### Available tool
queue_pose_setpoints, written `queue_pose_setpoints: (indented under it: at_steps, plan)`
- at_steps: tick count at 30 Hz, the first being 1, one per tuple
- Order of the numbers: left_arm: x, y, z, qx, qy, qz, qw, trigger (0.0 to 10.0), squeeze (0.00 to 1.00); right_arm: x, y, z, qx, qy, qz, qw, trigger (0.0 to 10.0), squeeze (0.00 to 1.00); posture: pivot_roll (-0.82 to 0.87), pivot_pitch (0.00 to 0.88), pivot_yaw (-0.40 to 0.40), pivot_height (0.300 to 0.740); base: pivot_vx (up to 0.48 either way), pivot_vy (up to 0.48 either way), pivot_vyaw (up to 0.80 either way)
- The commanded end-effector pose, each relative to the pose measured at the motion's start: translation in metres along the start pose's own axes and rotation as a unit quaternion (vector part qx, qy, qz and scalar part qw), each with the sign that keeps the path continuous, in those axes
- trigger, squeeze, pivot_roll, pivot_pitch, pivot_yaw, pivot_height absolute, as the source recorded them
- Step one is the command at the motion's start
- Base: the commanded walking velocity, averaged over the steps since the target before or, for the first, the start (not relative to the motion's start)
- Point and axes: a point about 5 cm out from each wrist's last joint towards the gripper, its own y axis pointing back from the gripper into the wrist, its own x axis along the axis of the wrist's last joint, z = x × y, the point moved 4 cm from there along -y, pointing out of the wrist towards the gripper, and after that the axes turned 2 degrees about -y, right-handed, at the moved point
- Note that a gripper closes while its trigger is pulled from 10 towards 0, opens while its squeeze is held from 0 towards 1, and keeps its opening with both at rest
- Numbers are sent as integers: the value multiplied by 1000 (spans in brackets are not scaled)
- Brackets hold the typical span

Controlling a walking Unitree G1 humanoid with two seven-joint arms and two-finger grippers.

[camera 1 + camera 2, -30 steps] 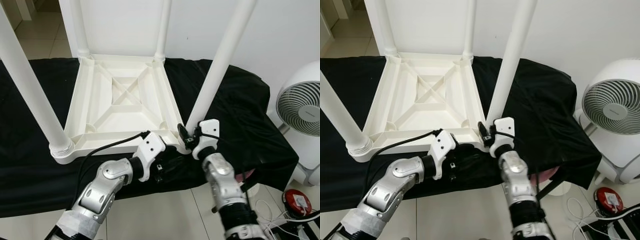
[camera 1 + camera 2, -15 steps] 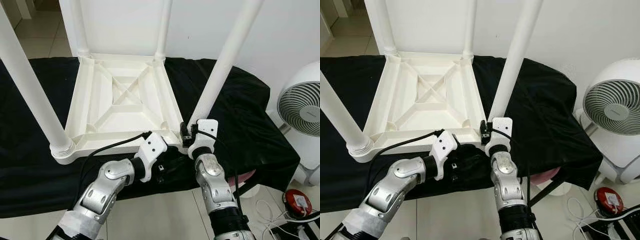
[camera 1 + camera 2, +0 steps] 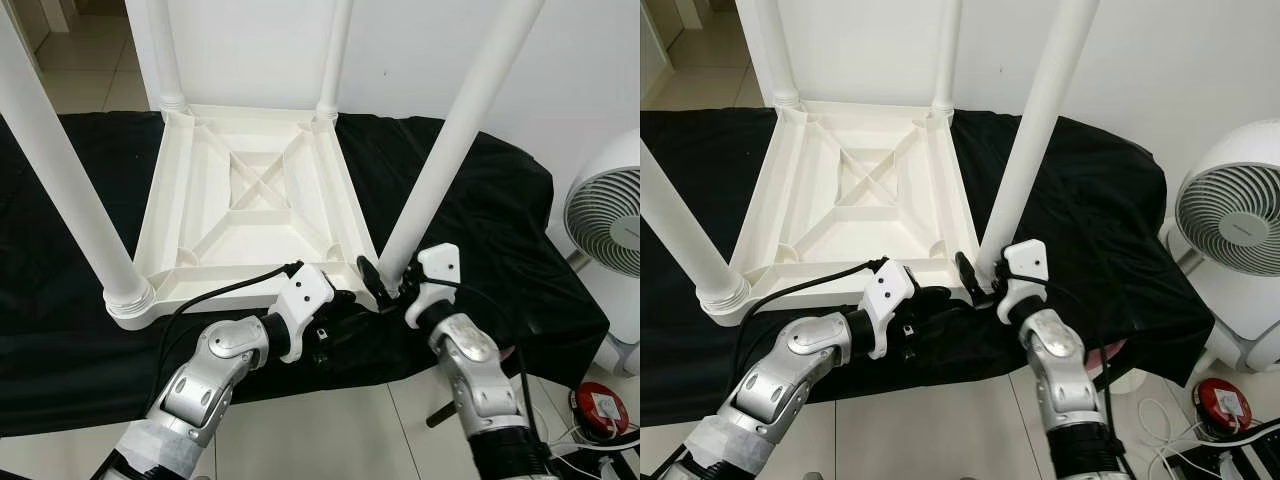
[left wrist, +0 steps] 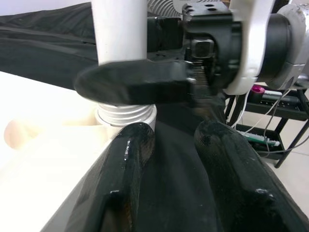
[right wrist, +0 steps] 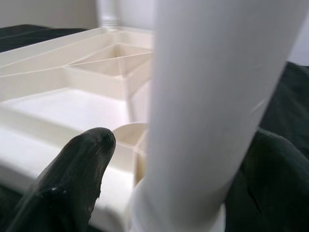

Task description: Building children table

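Observation:
A white plastic children's table [image 3: 160, 200] lies upside down on a black cloth [image 3: 490, 210], legs up. The near-right leg [image 3: 450, 150] stands in its corner socket with threaded rings showing at its base [image 4: 126, 115]. My right gripper [image 3: 385, 285] sits at that base, open, with one finger on each side of the leg [image 5: 207, 96]. The left fingertip [image 5: 94, 145] stands a little off the leg. My left gripper [image 3: 338, 308] rests low at the table's front edge beside that corner, open, with only black cloth between its fingers [image 4: 130, 154].
The near-left leg [image 3: 70, 190] and two far legs [image 3: 165, 50] [image 3: 335, 50] rise around the work area. A white fan [image 3: 610, 220] stands on the floor to the right. A red object [image 3: 600, 410] and cables lie below it. A white wall is behind.
My right forearm has swung out to the right while its gripper stays at the base of the near-right leg. The left arm has not moved. The camera shifted slightly.

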Motion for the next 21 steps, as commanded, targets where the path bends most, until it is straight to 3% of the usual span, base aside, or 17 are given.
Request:
queue_pose_setpoints:
  at_steps: [1,5,8,12,17,18,19,20,21]
  plan:
    - [2,-2,1,-4,-1,4,1000,10000,0,-3,2,-2,19,-7,-3,1000,10000,0,-75,0,-74,740,0,0,0]
    - [3,-2,-1,-4,-3,4,1000,10000,0,-8,2,4,68,4,-21,997,10000,0,-77,0,-65,740,0,0,0]
    - [3,-2,-1,-6,-5,4,1000,10000,0,-13,-7,10,113,28,-44,992,10000,0,-76,0,-62,740,0,0,0]
    - [3,-2,-1,-6,-5,4,1000,10000,0,-13,-7,10,113,28,-44,992,10000,0,-76,0,-62,740,0,0,0]
    - [5,-2,-3,-6,-9,5,1000,10000,0,-17,-25,6,137,24,-51,989,10000,0,-63,0,-55,740,0,0,0]
    - [6,-2,-3,-5,-10,5,1000,10000,0,-19,-30,1,150,17,-56,987,7608,0,-63,0,-55,740,0,0,0]
    - [6,-2,-3,-5,-10,5,1000,10000,0,-19,-30,1,150,17,-56,987,7608,0,-63,0,-55,740,0,0,0]
    - [6,-2,-4,-5,-11,6,1000,10000,0,-23,-32,-4,158,12,-62,985,4627,0,-59,0,-56,740,0,0,0]
    - [7,-2,-4,-5,-11,6,1000,10000,0,-27,-33,-8,169,3,-68,983,118,0,-59,0,-55,740,0,0,0]
